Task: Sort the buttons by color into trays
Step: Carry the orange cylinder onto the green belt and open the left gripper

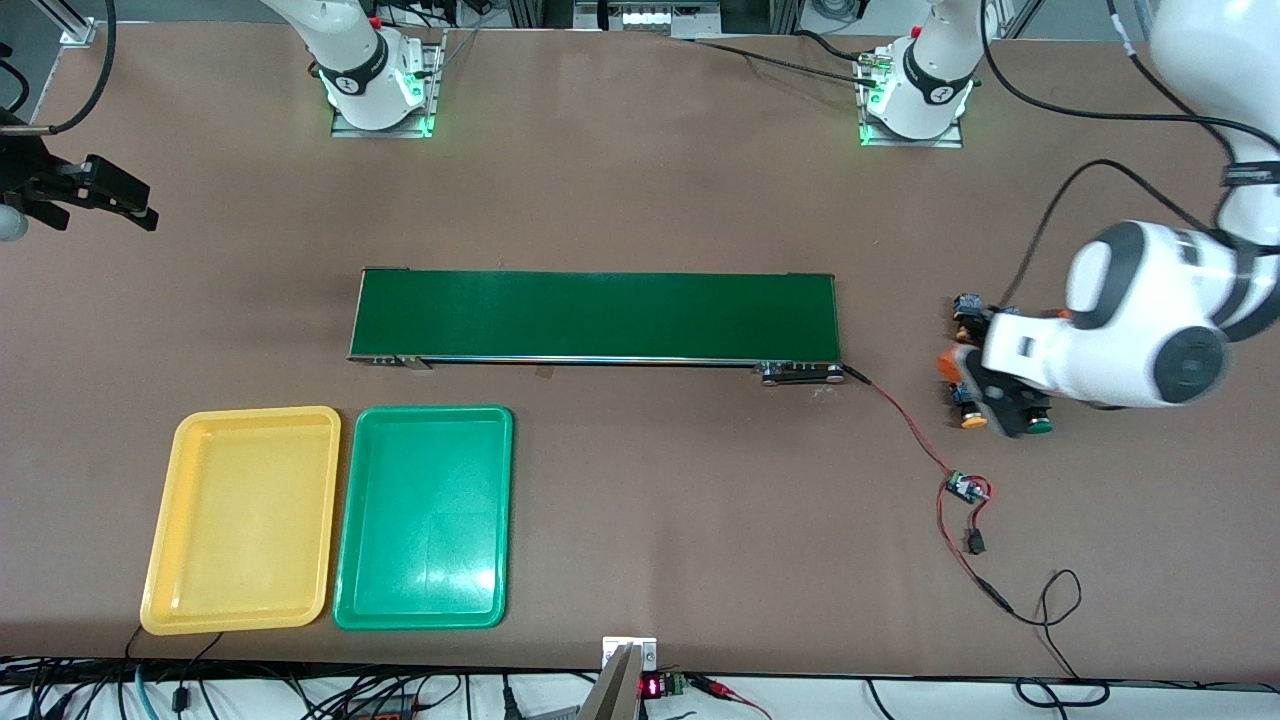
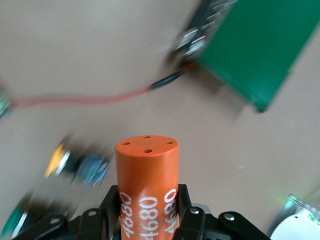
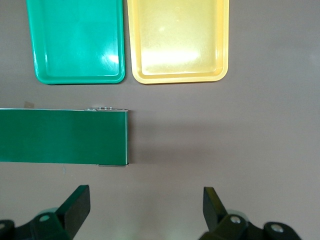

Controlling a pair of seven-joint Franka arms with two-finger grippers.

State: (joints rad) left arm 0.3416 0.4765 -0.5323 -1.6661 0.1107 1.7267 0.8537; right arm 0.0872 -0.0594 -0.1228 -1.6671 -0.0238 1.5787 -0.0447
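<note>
The buttons are sitting untouched at the front view's right edge because the left gripper is pinching an orange cylinder instead; the right gripper is waiting, fingers spread, over bare table.

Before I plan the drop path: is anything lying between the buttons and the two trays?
The conveyor belt lies partly between; its red cable trails nearer the camera. The left gripper holds an orange cylinder by the buttons. Yellow tray, green tray.

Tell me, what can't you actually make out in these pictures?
- Front view: the left gripper and some buttons are hidden under the left arm.
- Left wrist view: the orange cylinder it holds hides the table; the nearby buttons are blurred.
- Right wrist view: the open right gripper is cut off.
</note>
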